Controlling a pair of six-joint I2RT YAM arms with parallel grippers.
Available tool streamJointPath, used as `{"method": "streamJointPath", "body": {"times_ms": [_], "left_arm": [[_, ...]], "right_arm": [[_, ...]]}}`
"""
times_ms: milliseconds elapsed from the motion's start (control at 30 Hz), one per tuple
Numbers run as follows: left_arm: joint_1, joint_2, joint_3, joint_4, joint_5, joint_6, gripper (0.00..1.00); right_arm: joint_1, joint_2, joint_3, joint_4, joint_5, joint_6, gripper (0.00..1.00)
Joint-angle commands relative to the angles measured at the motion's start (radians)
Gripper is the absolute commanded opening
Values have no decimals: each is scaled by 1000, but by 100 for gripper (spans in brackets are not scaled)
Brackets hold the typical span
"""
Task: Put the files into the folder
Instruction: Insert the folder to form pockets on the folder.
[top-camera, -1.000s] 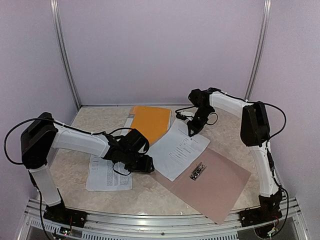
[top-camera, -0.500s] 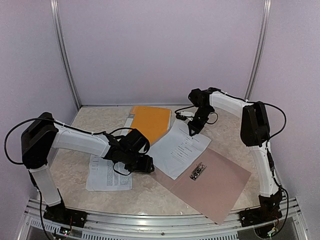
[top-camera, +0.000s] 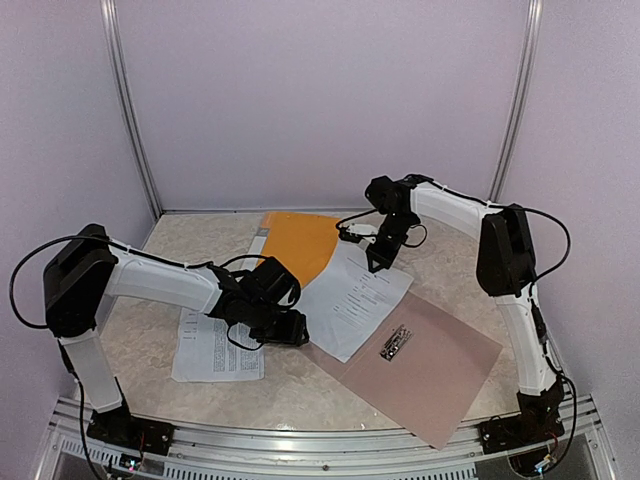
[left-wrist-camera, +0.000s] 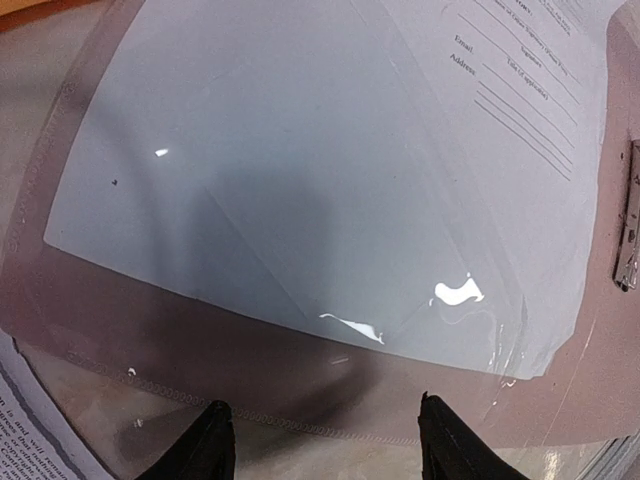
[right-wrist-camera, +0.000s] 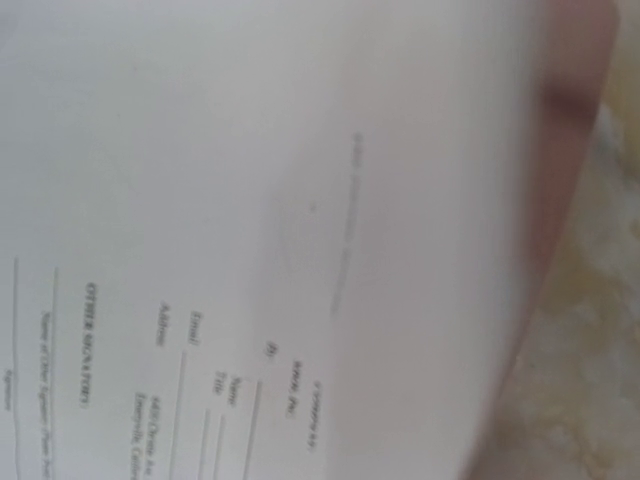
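Files number two on the mottled beige worktop (top-camera: 145, 320). Furthest left, a white paper sheet dense with small black print (top-camera: 205, 355) lies flat near the front edge, partly under the left arm; its text is too small to read. Just right of it the left gripper (top-camera: 290, 328) hangs with its fingers (left-wrist-camera: 212, 445) spread and nothing between them, over the near edge of a clear plastic sleeve (left-wrist-camera: 200, 390). Behind, one flat orange cover (top-camera: 300, 245) lies at the far side. Next comes the second file, a white form sheet (top-camera: 350, 300) inside that sleeve, its lines reading "Email:", "Address:", "Title" and "OTHER SIGNATORY". The right gripper (top-camera: 378, 262) has its jaws pressed together on this sheet's far edge. The sheet's near corner overlaps one open taupe card folder (top-camera: 430, 380), which lies flat and carries a single silver metal clip (top-camera: 397, 342).
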Motion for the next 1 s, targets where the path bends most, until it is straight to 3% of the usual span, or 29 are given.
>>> {"method": "streamJointPath", "body": {"times_ms": [0, 967], "left_arm": [[-6, 58, -17, -82, -20, 11, 60], [-29, 17, -48, -60, -72, -5, 66]], "right_arm": [[9, 8, 21, -4, -25, -24, 0], [29, -30, -8, 10, -50, 48, 0]]}}
